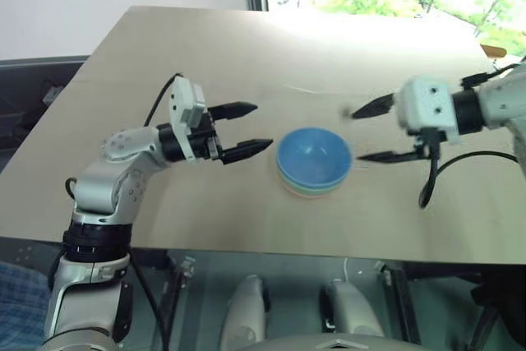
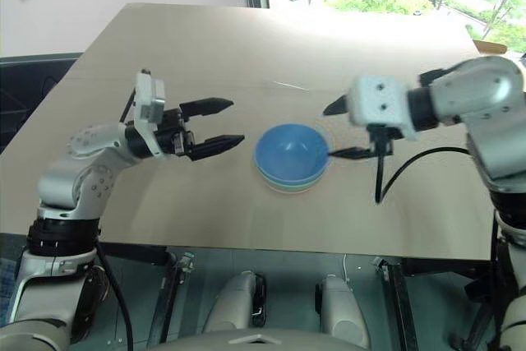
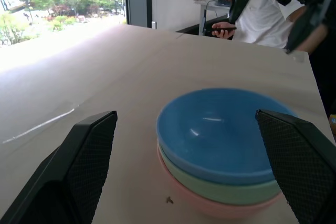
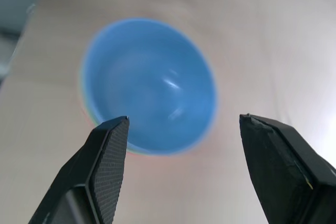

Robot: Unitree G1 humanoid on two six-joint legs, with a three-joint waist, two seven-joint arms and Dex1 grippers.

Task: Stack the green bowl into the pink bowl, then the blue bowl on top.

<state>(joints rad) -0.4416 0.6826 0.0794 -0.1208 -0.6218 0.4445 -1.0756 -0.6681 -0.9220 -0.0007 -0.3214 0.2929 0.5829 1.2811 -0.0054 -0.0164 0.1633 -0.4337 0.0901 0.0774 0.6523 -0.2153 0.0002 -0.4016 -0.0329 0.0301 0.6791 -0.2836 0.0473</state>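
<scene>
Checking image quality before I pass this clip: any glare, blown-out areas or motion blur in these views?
Left eye view: the window is blown out, and the right gripper has one fingertip smeared by motion. Left wrist view: bright wash across the far table; the stack is crisp, small highlights on the blue bowl. Right wrist view: the blue bowl is soft and blurred, edges fringed.

The three stacked bowls, blue bowl [image 1: 314,156] on top, are the single obstacle on the table [image 1: 246,55]. The left gripper [image 1: 246,129] and right gripper [image 1: 374,131] flank it closely; elsewhere the surface is free.
</scene>
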